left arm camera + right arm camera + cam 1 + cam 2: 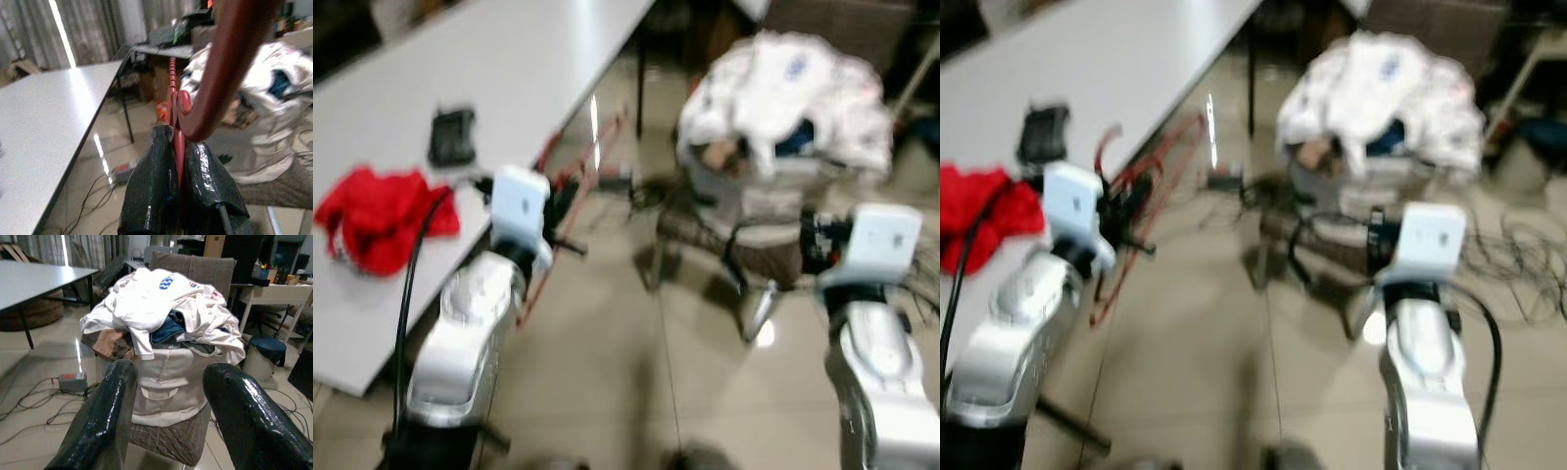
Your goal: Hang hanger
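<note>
The left gripper [178, 161] is shut tight on the thin red plastic hanger [222, 73], not hung yet, no rail seen, & the right gripper [168, 382] is held open.

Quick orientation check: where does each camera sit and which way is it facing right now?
Left and right eye views: on the head, looking forward and down at the white table and tiled floor; both silver arms show.
Left wrist view: along the left gripper, shut on the red hanger.
Right wrist view: along the open right gripper, toward the clothes pile on a chair.
All views share that pile.
</note>
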